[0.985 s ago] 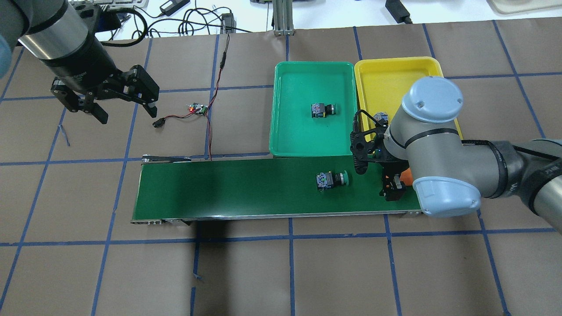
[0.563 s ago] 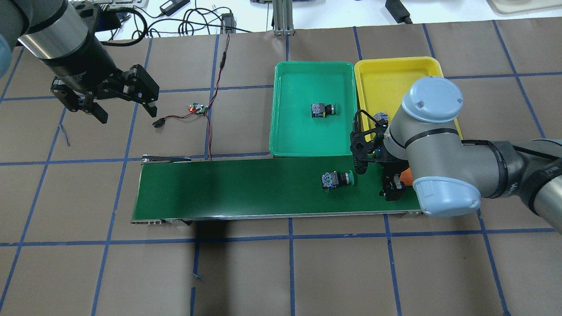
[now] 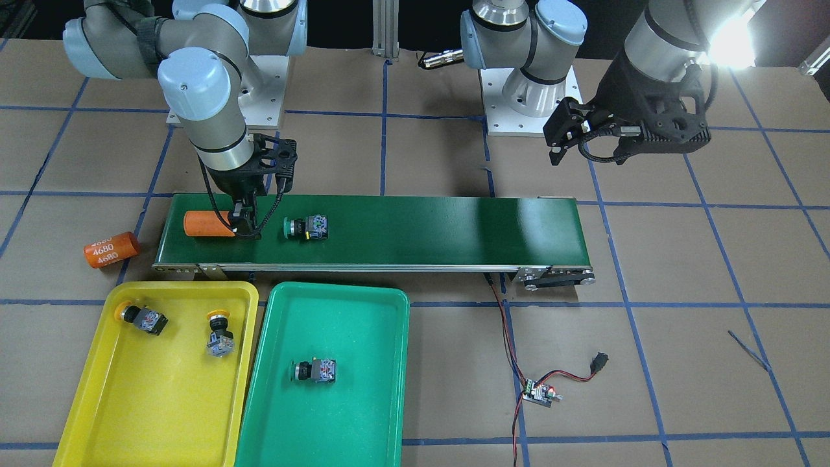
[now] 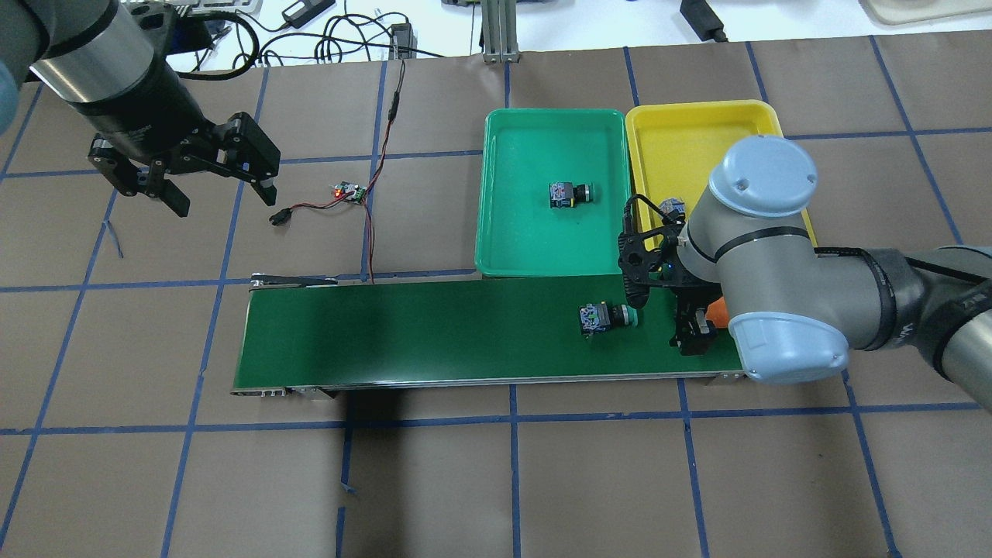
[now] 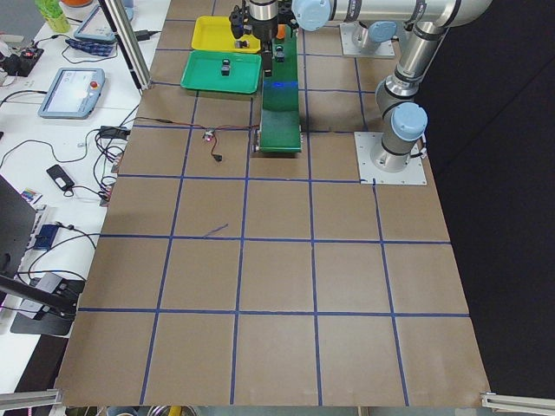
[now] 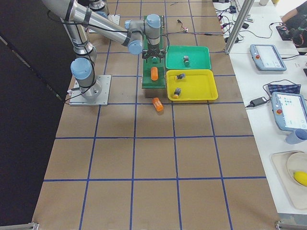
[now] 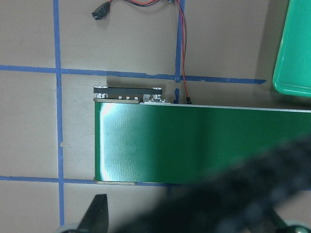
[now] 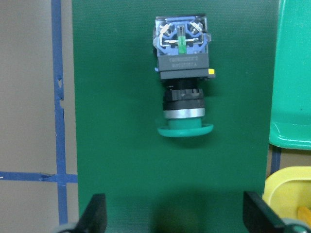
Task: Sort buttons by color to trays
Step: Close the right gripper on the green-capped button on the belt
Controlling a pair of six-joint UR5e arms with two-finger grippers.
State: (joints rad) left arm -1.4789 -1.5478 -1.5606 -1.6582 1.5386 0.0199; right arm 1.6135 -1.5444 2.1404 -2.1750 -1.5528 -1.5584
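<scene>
The one unsorted piece, a green-capped button (image 4: 607, 318), lies on its side on the conveyor belt (image 4: 387, 333). In the overhead view it is toward the belt's right end, with its cap pointing right at the right hand (image 4: 692, 333). That hand hangs low over the belt with its fingers spread. Its wrist camera shows both fingertips (image 8: 95, 216) at the bottom of the picture and the button centred ahead of the gap, not yet inside it. The spread suits the approach: the fingers could pass either side of the black collar and close across it.

Just beyond the hand, at the belt's right end, lies an orange cylinder (image 3: 204, 222). Whether it touches the fingers cannot be told. A second orange cylinder (image 3: 111, 250) lies on the desk (image 4: 465, 480) off that end. Neither belongs to the sort.

The trays sit side by side just beyond the belt's far edge, near the pick spot, so each carry is likely short. The green tray (image 3: 337, 421) holds one green button (image 3: 314, 370). The yellow tray (image 3: 162, 408) holds two yellow-capped buttons (image 3: 142, 318), apart from each other. By that count three of four are placed, and this one is bound for the green tray.

The left hand (image 4: 225, 203) hangs above bare desk at the far left, fingers spread and holding nothing. It is near the small circuit board (image 4: 349, 192) and apparently parked clear of the belt.
</scene>
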